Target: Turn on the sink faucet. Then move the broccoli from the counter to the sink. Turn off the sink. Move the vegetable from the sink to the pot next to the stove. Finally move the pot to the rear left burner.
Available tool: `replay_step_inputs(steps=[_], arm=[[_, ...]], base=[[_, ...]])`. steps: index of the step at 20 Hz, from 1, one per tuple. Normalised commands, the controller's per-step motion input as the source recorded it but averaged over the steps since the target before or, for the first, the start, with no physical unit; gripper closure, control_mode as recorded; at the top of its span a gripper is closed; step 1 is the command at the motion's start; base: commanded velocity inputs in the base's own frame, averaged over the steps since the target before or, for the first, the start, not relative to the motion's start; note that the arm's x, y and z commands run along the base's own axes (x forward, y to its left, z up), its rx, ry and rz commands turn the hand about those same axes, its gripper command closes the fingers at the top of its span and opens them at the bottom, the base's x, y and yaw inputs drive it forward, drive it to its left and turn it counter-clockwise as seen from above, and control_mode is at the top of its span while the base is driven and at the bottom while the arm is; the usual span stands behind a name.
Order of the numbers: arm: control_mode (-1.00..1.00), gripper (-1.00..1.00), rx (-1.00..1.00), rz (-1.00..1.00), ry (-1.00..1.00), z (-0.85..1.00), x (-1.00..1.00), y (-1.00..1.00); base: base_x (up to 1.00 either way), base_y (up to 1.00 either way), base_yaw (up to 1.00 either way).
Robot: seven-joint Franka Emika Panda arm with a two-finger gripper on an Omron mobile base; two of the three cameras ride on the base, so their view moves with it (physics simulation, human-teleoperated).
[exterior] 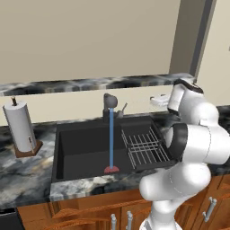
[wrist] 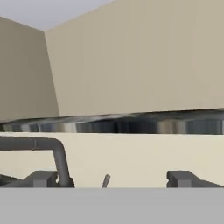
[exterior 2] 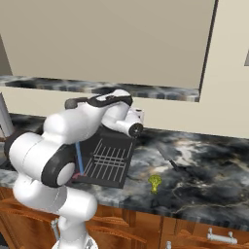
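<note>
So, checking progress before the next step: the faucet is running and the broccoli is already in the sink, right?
Not quite. The faucet is running, but the broccoli still lies on the counter, to the right of the sink. The right base view shows it.

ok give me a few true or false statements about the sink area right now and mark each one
1. Water runs from the faucet into the sink. True.
2. The broccoli lies in the sink. False: it sits on the counter, right of the sink.
3. A paper towel roll stands on the counter left of the sink. True.
4. The gripper is shut on the broccoli. False: its fingers stand wide apart, holding nothing.
5. The wire rack sits in the sink's left half. False: it is in the right side.
</note>
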Motion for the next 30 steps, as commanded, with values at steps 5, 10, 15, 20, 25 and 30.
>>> replay_step_inputs(steps=[5, 10, 15, 20, 25, 30], arm=[[-1.00, -1.00, 0.00, -0.13, 0.23, 0.54, -0.40, -0.40], [-1.00, -1.00, -0.01, -0.14, 0.31, 0.43, -0.39, -0.33], [-1.00, -1.00, -0.01, -0.13, 0.33, 0.17, -0.51, -0.33], [-1.00, -1.00, -0.01, -0.12, 0.32, 0.00, -0.69, -0.34], [-1.00, -1.00, 0.00, -0.14, 0.31, -0.05, -0.68, -0.35], [-1.00, -1.00, 0.00, -0.16, 0.28, -0.41, -0.58, -0.31]], base=[[0.00, 0.00, 0.00], [0.00, 0.00, 0.00], [0.00, 0.00, 0.00], [0.00, 0.00, 0.00], [0.00, 0.00, 0.00], [0.00, 0.00, 0.00]])
